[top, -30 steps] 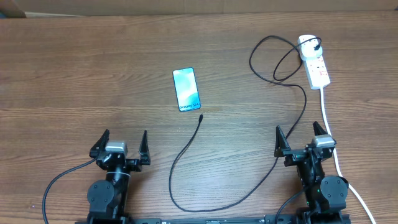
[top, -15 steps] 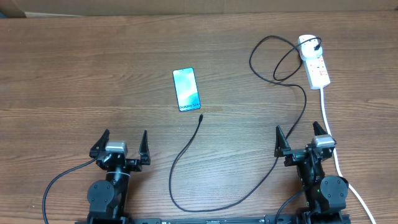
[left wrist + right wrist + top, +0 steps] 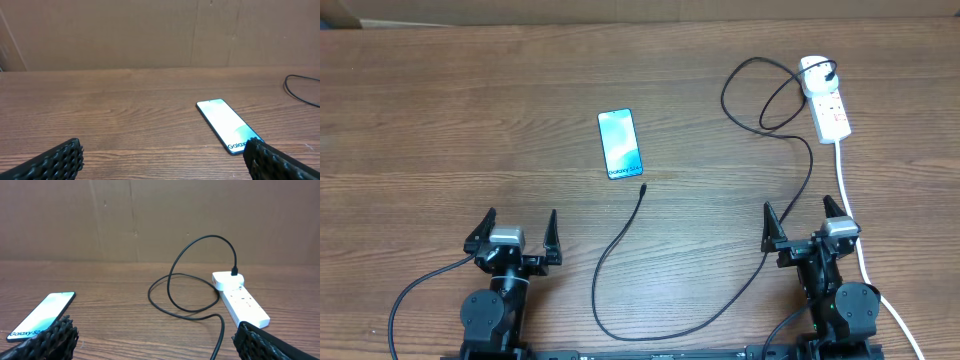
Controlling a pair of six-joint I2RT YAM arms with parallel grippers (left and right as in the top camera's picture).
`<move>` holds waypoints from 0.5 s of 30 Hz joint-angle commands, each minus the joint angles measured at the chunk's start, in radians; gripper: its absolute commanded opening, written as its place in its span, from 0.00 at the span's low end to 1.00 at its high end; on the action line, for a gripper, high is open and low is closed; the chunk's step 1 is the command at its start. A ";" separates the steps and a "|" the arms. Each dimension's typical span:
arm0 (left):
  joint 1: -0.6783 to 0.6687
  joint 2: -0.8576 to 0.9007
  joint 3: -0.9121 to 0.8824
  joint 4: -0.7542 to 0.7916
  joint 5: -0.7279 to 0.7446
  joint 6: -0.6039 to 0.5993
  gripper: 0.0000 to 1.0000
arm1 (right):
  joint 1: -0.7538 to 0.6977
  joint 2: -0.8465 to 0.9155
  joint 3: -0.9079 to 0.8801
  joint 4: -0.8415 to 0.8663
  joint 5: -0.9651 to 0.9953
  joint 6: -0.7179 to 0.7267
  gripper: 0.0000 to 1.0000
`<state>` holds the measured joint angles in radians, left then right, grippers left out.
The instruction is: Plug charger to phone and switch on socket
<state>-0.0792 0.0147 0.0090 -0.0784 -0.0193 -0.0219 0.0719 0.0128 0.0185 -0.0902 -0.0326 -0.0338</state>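
The phone [image 3: 620, 143] lies flat at the table's middle, cyan screen up, its text end nearest me; it also shows in the left wrist view [image 3: 225, 125] and the right wrist view [image 3: 42, 315]. The charger [image 3: 720, 300], a thin black cable, loops from its plug in the socket [image 3: 825, 100] at the far right down to the front; its connector tip [image 3: 643, 187] lies just below the phone. The cable and socket show in the right wrist view [image 3: 192, 311], [image 3: 240, 300]. My left gripper [image 3: 515, 232] and right gripper [image 3: 807, 222] are open and empty near the front edge.
The socket's white cord [image 3: 850, 200] runs down the right side past my right arm. A brown cardboard wall [image 3: 160, 30] stands behind the table's far edge.
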 commanded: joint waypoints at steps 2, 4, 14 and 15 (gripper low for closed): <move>0.002 -0.010 -0.004 0.001 0.012 0.019 1.00 | -0.003 -0.010 -0.010 0.006 0.013 0.000 1.00; 0.002 -0.010 -0.004 0.001 0.012 0.019 1.00 | -0.003 -0.010 -0.010 0.006 0.013 0.000 1.00; 0.002 -0.010 -0.004 0.001 0.012 0.019 0.99 | -0.003 -0.010 -0.010 0.006 0.013 0.000 1.00; 0.002 -0.010 -0.004 0.001 0.012 0.019 1.00 | -0.003 -0.010 -0.010 0.006 0.013 0.000 1.00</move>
<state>-0.0792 0.0147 0.0090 -0.0784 -0.0193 -0.0219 0.0719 0.0128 0.0185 -0.0898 -0.0326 -0.0338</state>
